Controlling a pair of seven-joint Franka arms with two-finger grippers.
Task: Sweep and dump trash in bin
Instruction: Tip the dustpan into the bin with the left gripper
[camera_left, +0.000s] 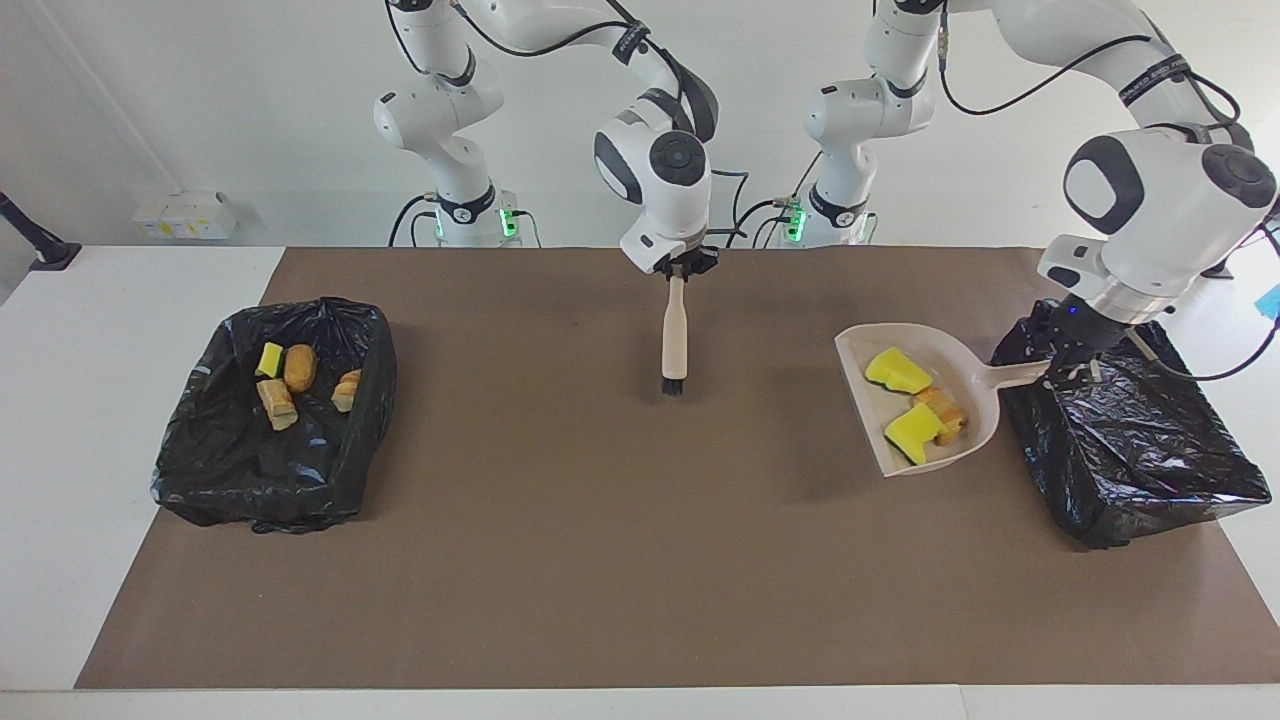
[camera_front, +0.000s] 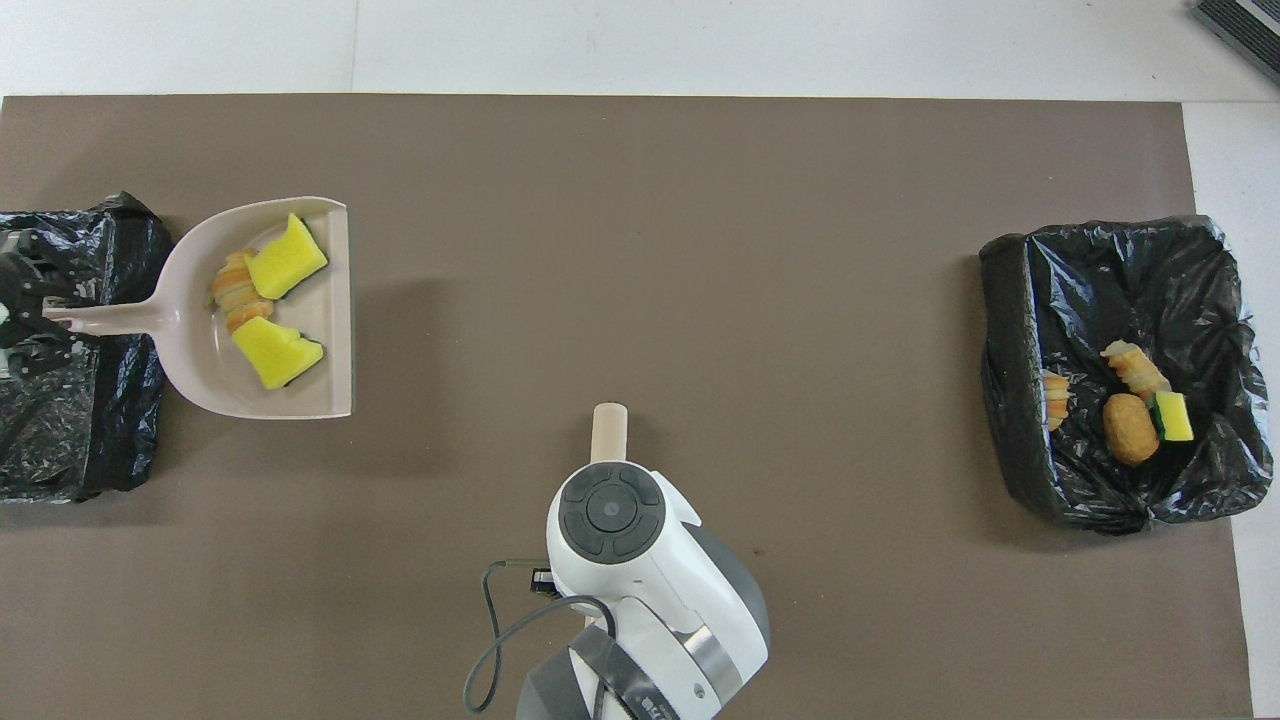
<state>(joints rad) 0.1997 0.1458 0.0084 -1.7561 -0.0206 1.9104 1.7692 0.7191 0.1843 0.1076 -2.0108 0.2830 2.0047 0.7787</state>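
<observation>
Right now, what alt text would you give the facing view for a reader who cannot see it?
The left tool holds a dustpan of three trash chunks in the air beside an empty bin. The right tool holds a brush over the mat; a second bin holds four chunks.

White table (camera_left: 60, 420), brown mat (camera_left: 620, 560), two lined bins (camera_left: 275, 415)
</observation>
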